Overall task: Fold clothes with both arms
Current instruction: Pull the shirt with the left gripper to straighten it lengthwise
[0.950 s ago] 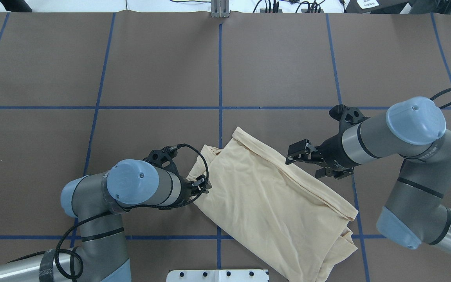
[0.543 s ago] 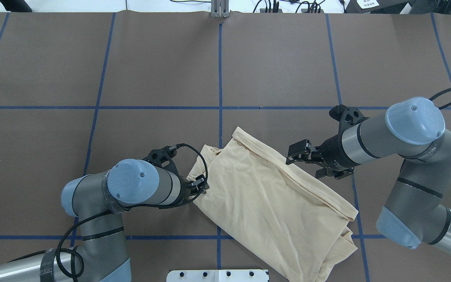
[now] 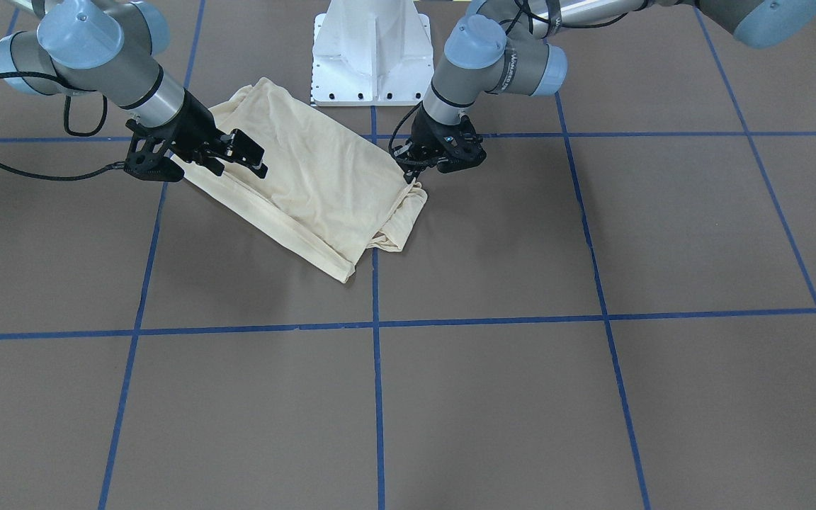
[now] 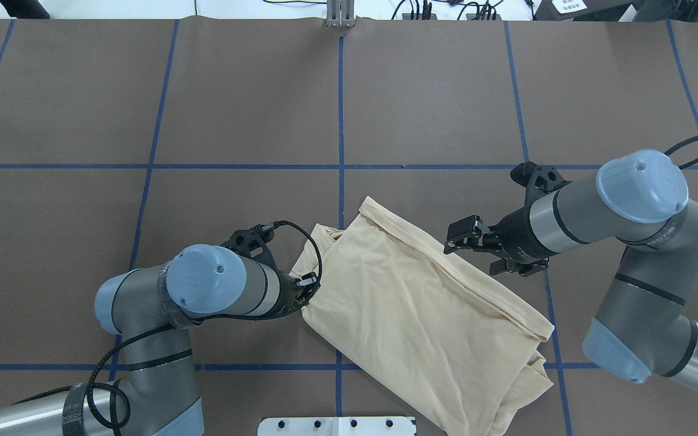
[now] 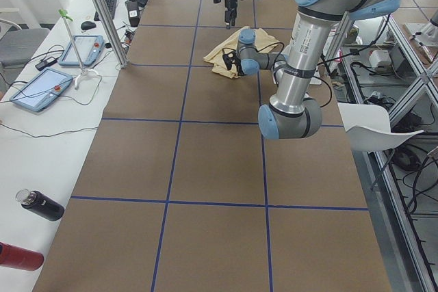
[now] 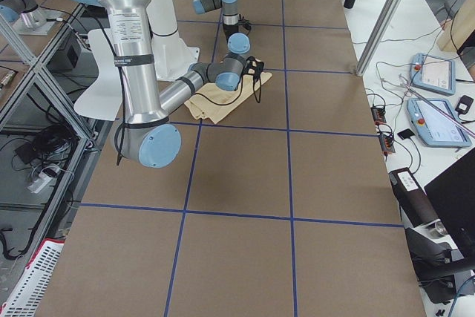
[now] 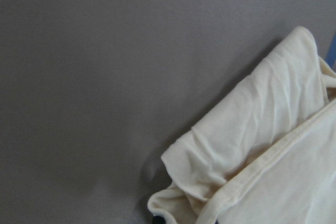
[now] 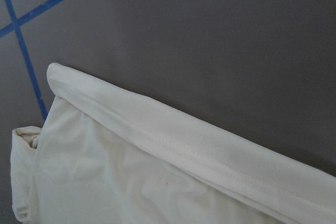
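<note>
I saw the shirt [image 4: 422, 303] folded into a diagonal band on the table [image 4: 234, 91], close to the base [image 4: 337, 426]. Right gripper [image 4: 473, 254] was over its far long edge, jaws wide, holding nothing. Left gripper [image 4: 311, 283] was at the shirt's left corner, jaws nearly shut on it.

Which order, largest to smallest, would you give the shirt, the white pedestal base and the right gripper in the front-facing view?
1. shirt
2. white pedestal base, cropped at the top edge
3. right gripper
</note>
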